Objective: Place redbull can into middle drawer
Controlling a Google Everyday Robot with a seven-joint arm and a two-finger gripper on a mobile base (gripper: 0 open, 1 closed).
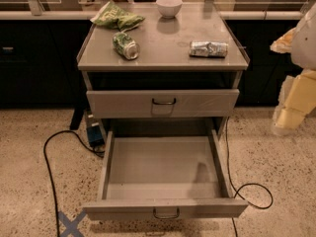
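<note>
The redbull can (209,49), slim and silver-blue, lies on its side at the right of the cabinet top (163,53). The middle drawer (158,169) is pulled fully out below it, and nothing lies on its grey floor. Its wire handle (166,214) faces me. My gripper (292,113) shows as pale cream and white parts at the right edge of the view. It hangs beside the cabinet, right of and higher than the can, and touches nothing.
A stubbier green can (126,45) lies on its side at the left of the top. A green chip bag (116,16) and a white bowl (169,6) sit at the back. The upper drawer (163,102) is shut. Black cables (49,172) trail on the speckled floor on both sides.
</note>
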